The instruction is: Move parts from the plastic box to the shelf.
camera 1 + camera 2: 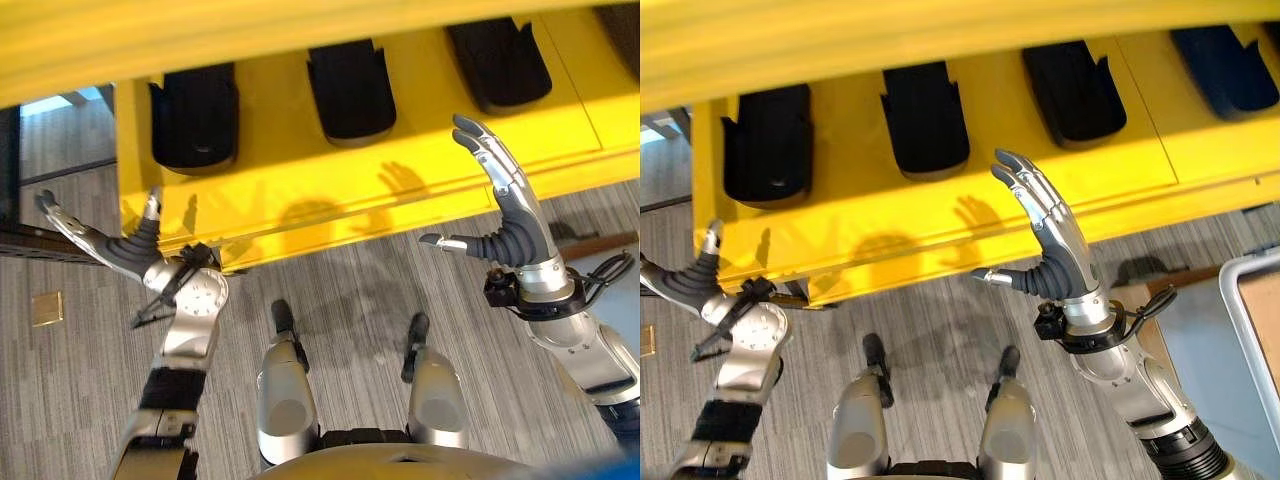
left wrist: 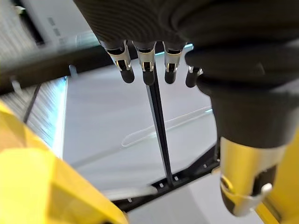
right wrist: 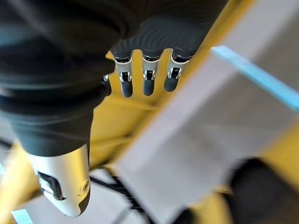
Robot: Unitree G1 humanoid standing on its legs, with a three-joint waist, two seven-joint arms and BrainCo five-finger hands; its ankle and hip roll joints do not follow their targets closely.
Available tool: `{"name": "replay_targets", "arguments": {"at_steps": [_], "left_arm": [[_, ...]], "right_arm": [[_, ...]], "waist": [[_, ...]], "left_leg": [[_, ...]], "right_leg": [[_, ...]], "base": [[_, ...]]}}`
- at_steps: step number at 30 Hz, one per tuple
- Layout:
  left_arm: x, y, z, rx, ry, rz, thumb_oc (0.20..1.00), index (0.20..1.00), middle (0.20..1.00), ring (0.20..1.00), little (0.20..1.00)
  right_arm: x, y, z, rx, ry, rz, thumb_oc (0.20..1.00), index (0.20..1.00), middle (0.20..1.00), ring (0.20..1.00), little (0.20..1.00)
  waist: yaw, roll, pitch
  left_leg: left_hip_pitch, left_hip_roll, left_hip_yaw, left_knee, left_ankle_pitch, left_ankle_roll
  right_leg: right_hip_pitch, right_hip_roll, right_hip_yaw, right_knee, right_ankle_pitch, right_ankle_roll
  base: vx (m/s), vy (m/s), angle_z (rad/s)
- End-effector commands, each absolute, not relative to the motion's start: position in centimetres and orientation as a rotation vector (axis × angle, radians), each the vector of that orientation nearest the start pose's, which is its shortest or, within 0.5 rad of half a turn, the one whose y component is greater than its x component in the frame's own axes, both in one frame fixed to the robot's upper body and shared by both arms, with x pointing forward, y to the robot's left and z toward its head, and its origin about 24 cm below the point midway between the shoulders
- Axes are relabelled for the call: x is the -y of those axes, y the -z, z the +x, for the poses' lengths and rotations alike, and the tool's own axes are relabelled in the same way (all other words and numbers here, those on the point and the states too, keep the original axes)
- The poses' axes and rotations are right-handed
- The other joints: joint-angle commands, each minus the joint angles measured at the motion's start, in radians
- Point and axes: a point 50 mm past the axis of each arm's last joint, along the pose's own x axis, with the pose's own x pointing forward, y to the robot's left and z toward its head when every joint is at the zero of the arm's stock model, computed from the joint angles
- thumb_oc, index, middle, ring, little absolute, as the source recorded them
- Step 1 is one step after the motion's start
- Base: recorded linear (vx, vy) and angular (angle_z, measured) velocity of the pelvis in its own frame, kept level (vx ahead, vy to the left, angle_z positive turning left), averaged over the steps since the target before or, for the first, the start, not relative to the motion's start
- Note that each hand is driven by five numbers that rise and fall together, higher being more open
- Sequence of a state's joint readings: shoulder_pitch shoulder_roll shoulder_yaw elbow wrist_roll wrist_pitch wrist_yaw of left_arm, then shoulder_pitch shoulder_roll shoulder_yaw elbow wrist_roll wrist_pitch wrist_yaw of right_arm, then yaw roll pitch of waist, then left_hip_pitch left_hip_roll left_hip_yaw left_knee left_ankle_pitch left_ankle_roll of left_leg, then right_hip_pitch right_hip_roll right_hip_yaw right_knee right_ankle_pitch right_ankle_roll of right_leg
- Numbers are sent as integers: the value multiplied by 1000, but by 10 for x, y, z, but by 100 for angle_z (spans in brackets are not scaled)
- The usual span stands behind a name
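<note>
Several black moulded parts (image 1: 350,90) lie in a row on the yellow shelf (image 1: 300,190); one more is further right (image 1: 1225,65). My left hand (image 1: 110,245) is raised at the shelf's left front corner, its fingers spread and nothing in it. My right hand (image 1: 505,225) is up before the shelf's front edge on the right, its fingers straight and thumb out, also holding nothing. In the wrist views the straight fingers (image 2: 145,70) of the left hand and those (image 3: 147,77) of the right hand point away with nothing between them. A pale-rimmed box (image 1: 1248,330) stands at the far right.
A yellow beam (image 1: 200,40) of the shelf runs overhead across the top. Grey carpet (image 1: 340,290) lies below the shelf, with a small brass floor plate (image 1: 46,308) at the left. A dark upright of the shelf stands at the left.
</note>
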State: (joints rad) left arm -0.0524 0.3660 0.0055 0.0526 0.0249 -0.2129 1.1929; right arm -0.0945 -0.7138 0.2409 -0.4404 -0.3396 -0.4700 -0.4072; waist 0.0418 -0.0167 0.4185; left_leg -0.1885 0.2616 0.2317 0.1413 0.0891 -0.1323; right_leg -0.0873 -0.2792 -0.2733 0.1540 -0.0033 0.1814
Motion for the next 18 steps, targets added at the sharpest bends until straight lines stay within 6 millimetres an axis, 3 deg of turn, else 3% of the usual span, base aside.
{"name": "replay_targets", "arguments": {"at_steps": [1, 5, 6, 7, 10, 18], "left_arm": [[-254, -126, 243, 633, -938, 357, 1000, 1000, 1000, 1000, 1000], [-245, -124, 239, 621, -789, 407, 1000, 1000, 1000, 1000, 1000], [-241, -120, 236, 603, -705, 430, 1000, 1000, 1000, 1000, 1000], [-241, -120, 235, 603, -699, 431, 1000, 1000, 1000, 1000, 1000], [-231, -110, 231, 538, -527, 455, 1000, 1000, 1000, 1000, 1000], [-211, -90, 227, 463, -366, 412, 1000, 1000, 1000, 1000, 1000]], "right_arm": [[121, -212, 193, 1328, -267, -557, 1000, 1000, 1000, 1000, 1000], [102, -224, 196, 1377, -324, -532, 1000, 1000, 1000, 1000, 1000], [92, -234, 199, 1397, -348, -504, 1000, 1000, 1000, 1000, 1000], [91, -235, 199, 1398, -350, -501, 1000, 1000, 1000, 1000, 1000], [75, -259, 206, 1396, -405, -473, 1000, 1000, 1000, 1000, 1000], [54, -272, 215, 1302, -497, -415, 1000, 1000, 1000, 1000, 1000]], "waist": [[58, -50, -46], [125, -48, -69], [159, -47, -83], [161, -47, -84], [221, -53, -91], [258, -46, -74]], "left_leg": [[49, -69, 0, 54, -112, 39], [59, -69, -24, 44, -105, 31], [71, -63, -30, 29, -96, 25], [72, -62, -31, 27, -95, 24], [69, -59, -56, 18, -84, 18], [57, -53, -87, 19, -63, 14]], "right_leg": [[48, 64, -70, 38, -78, -48], [104, 59, -109, 11, -78, -50], [134, 57, -132, -4, -79, -49], [138, 57, -135, -6, -79, -49], [171, 61, -163, -1, -96, -59], [171, 63, -166, 29, -105, -75]], "base": [[118, -146, 47], [92, -101, 33], [102, -88, 32], [92, -86, 18], [49, -80, 30], [-14, -2, 13]]}}
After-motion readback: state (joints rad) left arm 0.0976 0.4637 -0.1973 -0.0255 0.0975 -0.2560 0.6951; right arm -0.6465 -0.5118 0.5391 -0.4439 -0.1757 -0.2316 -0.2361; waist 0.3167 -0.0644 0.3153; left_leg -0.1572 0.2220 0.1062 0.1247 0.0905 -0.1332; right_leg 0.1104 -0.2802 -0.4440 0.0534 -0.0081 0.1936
